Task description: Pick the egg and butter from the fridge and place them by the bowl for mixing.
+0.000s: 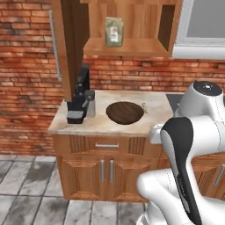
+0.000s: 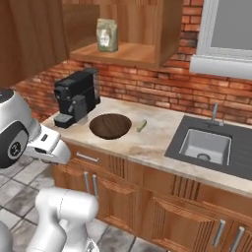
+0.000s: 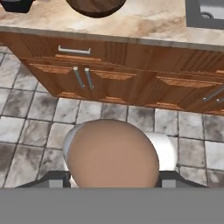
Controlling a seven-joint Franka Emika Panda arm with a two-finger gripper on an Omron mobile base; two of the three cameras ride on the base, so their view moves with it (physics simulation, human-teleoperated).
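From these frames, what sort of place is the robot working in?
A kitchen, rendered rather than real. A stone counter over wooden cabinets holds a steel sink with a tap, a coffee machine and a wooden bowl, against a brick wall.

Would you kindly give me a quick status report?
Gripper closed on the egg. Butter on the counter beside the bowl. Path ahead unobstructed.

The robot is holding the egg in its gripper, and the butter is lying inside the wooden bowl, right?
Not quite. The butter lies on the counter beside the bowl, not inside it, as the right base view shows. The egg really is in the gripper.
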